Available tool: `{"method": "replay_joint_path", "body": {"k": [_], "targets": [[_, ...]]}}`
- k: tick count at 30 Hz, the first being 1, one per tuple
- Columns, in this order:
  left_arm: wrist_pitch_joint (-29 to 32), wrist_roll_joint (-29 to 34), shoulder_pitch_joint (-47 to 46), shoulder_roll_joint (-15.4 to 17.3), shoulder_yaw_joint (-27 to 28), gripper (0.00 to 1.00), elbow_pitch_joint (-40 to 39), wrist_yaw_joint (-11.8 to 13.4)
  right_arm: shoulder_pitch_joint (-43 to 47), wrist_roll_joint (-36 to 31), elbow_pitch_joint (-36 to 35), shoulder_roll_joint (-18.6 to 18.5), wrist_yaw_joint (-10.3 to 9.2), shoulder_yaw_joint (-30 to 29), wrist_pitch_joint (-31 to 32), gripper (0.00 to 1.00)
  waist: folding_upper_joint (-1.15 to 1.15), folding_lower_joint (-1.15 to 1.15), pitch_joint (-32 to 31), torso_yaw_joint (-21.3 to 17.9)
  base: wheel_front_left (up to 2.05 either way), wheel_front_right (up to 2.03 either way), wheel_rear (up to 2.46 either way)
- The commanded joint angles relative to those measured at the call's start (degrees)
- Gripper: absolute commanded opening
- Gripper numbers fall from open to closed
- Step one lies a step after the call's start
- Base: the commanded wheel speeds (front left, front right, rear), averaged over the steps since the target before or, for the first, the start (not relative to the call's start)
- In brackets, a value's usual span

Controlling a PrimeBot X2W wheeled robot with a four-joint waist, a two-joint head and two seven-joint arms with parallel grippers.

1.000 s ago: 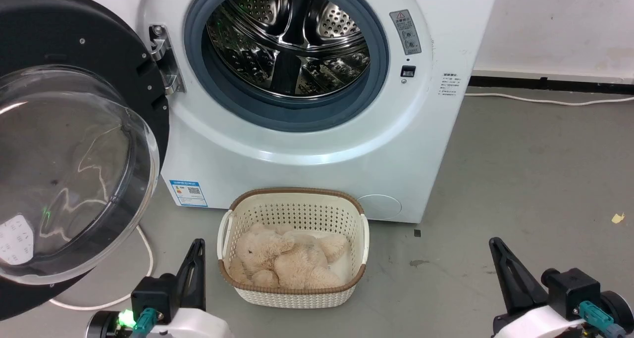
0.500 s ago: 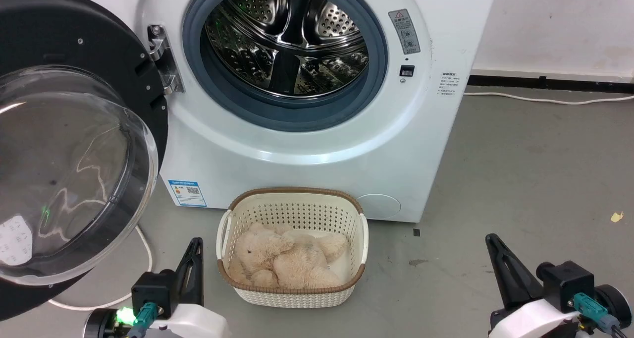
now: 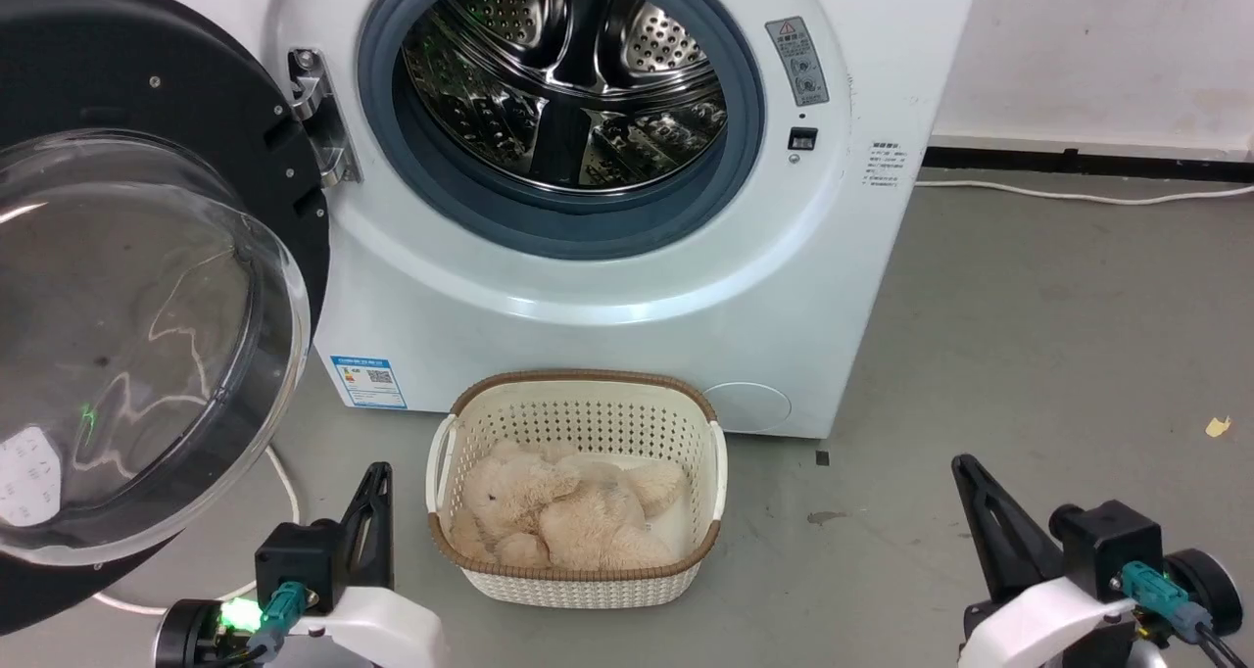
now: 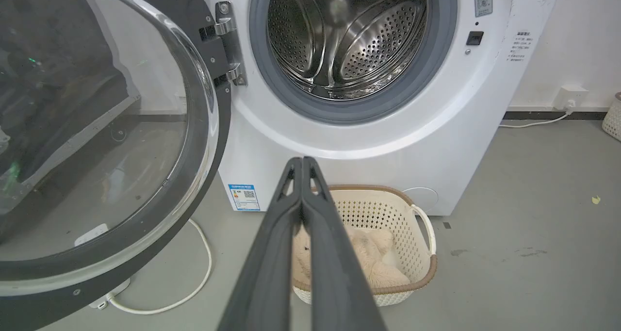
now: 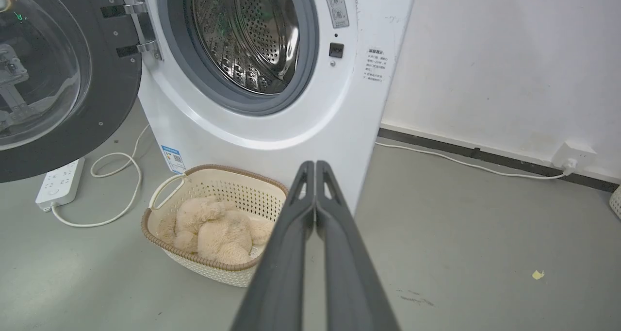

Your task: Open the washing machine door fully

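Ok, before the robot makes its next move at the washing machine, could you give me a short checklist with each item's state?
1. washing machine door swung wide left, drum opening uncovered: ok.
2. Door at its hinge limit: cannot tell.
3. left gripper shut, holding nothing: ok.
4. right gripper shut, holding nothing: ok.
5. Both grippers apart from the door: ok.
6. basket with plush toy on the floor, apart from the door: ok.

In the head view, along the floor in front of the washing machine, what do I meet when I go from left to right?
left gripper → basket with the plush toy in it → right gripper
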Motion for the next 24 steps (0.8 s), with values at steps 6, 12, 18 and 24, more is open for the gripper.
{"method": "replay_joint_path", "body": {"k": [6,12,18,24], "targets": [[0.31,0.58,-1.08,-0.05,0.44,0.0,-0.24,-0.31,-0.66,-0.44,-0.24,0.27,0.05,0.08,0.25,0.0,0.0,0.0,0.0,-0.01,0.0,0.0,0.0],[0.31,0.58,-1.08,-0.05,0.44,0.0,-0.24,-0.31,-0.66,-0.44,-0.24,0.27,0.05,0.08,0.25,0.0,0.0,0.0,0.0,-0.01,0.0,0.0,0.0],[0.31,0.58,-1.08,-0.05,0.44,0.0,-0.24,-0.31,-0.66,-0.44,-0.24,0.27,0.05,0.08,0.25,0.0,0.0,0.0,0.0,-0.01,0.0,0.0,0.0],[0.31,0.58,-1.08,-0.05,0.44,0.0,-0.24,-0.31,-0.66,-0.44,-0.24,0.27,0.05,0.08,0.25,0.0,0.0,0.0,0.0,-0.01,0.0,0.0,0.0]]}}
